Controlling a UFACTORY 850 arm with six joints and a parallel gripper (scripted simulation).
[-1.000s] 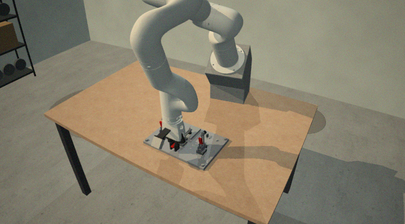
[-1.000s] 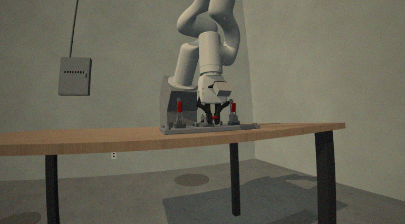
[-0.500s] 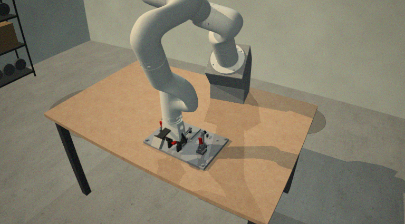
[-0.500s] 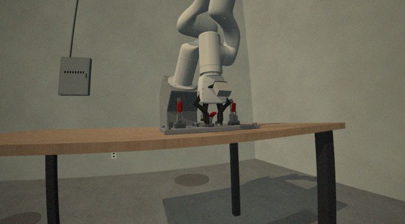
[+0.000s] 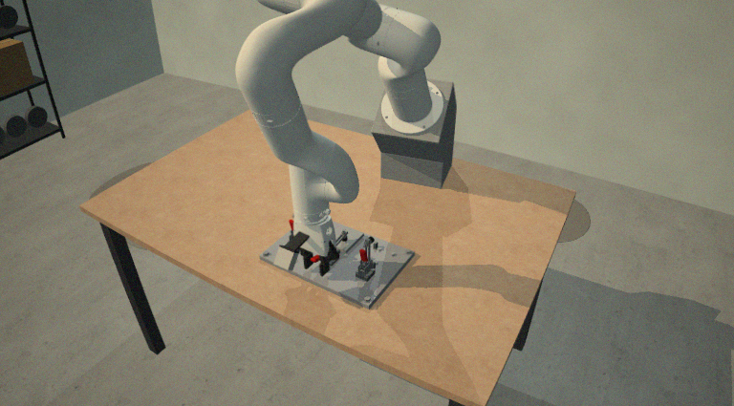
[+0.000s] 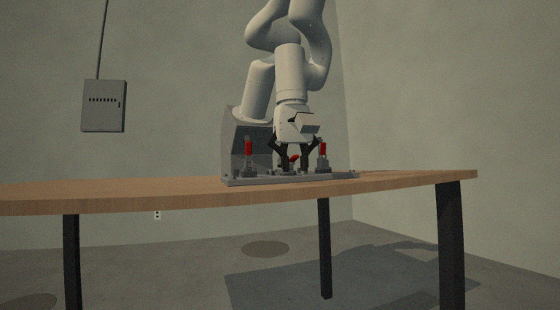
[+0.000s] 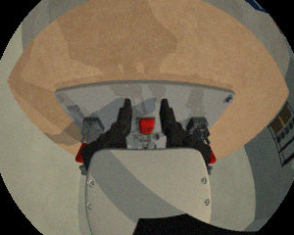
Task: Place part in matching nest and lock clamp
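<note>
The jaws [image 5: 319,266] [image 6: 294,168] stood half open around the middle clamp's red handle [image 5: 314,259] [image 6: 294,158] [image 7: 146,125], gripping nothing, low over the fixture plate [image 5: 346,288] [image 6: 264,181] [image 7: 186,90] on the bench [image 5: 216,174] [image 6: 144,195] [image 7: 206,49]. The part's whereabouts could not be told.

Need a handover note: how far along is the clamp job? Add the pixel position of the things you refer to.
Not done yet: the fingers [image 5: 318,263] [image 6: 294,169] stand apart around the middle red handle [image 5: 314,259] [image 6: 293,158] [image 7: 147,125], without gripping it.
In hand: nothing.
Left: confirming the part's seating, not visible here, and locking the clamp, then moving the fingers away.
</note>
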